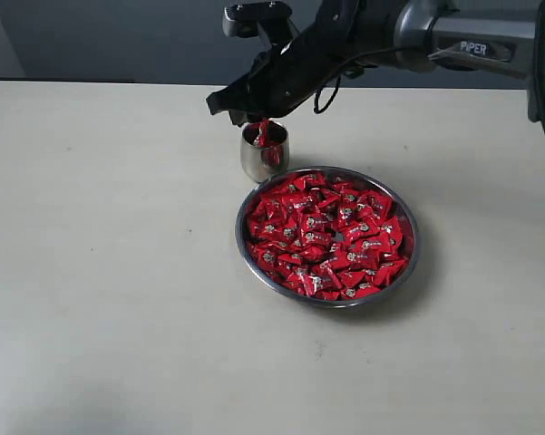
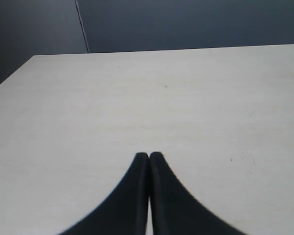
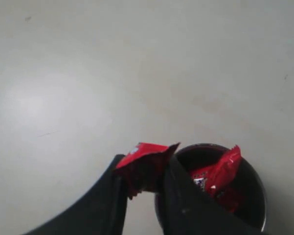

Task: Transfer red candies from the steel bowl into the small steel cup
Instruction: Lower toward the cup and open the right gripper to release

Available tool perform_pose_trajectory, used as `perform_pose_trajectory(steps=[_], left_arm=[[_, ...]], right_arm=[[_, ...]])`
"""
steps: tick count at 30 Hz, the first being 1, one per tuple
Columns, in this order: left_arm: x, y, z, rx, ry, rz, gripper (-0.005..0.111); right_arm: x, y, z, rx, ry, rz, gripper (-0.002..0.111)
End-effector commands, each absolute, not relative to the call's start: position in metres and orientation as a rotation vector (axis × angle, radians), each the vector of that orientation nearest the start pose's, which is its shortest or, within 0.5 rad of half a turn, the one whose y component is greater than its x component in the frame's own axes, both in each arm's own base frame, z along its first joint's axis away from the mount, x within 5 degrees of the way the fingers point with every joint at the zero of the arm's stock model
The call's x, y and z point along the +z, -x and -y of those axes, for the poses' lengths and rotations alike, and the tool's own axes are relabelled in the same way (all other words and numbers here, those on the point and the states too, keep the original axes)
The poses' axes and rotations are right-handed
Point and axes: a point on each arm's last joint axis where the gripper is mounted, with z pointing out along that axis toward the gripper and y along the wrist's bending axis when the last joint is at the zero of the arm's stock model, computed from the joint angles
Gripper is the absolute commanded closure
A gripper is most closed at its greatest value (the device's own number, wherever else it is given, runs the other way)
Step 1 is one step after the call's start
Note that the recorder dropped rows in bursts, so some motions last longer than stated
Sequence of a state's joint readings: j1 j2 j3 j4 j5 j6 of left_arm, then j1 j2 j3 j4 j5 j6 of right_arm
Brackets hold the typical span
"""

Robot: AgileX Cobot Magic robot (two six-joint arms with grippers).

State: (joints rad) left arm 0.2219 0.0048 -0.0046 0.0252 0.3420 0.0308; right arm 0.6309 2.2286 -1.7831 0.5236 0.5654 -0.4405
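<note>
**Item 1: R gripper** (image 1: pixel 258 120) (image 3: pixel 147 164). Black, on arm entering from upper right of ext. view, poised directly above small steel cup (image 1: pixel 265 154). Fingers (image 3: pixel 186 205) narrow, pinched on 1 held candy (image 1: pixel 262 132) (image 3: pixel 143 155).

**Item 2: held candy.** Red wrapper, crumpled, clamped between the 2 fingertips, top edge poking out past them. In ext. view, hidden by the fingers. Contact w/ rim: cannot tell.

**Item 3: small steel cup** (image 3: pixel 252 188). Upright on table (image 1: pixel 109 272), just behind steel bowl (image 1: pixel 332 304), close to its far-left rim. Touching or not: cannot tell. In R wrist view, just beside the fingers and partly hidden behind 1 of them. At least 1 red candy inside (image 3: pixel 220 171), leaning against inner wall. Red reflection on outer wall.

**Item 4: steel bowl.** Wide, shallow, shiny, centre-right of ext. view. Heaped w/ red candies (image 1: pixel 326 236), white/silver marks showing, pile covering nearly the whole floor. Well below and clear of the R fingers.

**Item 5: L gripper** (image 2: pixel 148 155). Seen in L wrist view only. 2 black fingers pressed together, nothing between them, over bare pale table (image 2: pixel 186 98). No task item near.
</note>
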Motion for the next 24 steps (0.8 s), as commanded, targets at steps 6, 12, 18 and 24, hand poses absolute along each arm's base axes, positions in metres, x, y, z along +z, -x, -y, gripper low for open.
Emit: perform_pose_trajectory(steps=[6,12,18,24], left_arm=[[0.183,-0.0523,-0.0124,0.201,0.154,-1.816,0.106],[0.183,-0.0523,-0.0124,0.201,0.154,-1.816,0.106],[0.183,-0.0523,-0.0124,0.201,0.154,-1.816,0.106],[0.183,-0.0523,-0.0124,0.201,0.154,-1.816,0.106]], right_arm=[[0.1733,-0.3952,-0.3148,0.53,0.955,-2.333,0.109],[0.172,-0.3975,-0.311,0.471,0.963,-2.337,0.109],[0.1715,-0.3991,-0.3089,0.431,0.957,-2.34,0.109],[0.1719,-0.3997,-0.3091,0.431,0.951,-2.334,0.109]])
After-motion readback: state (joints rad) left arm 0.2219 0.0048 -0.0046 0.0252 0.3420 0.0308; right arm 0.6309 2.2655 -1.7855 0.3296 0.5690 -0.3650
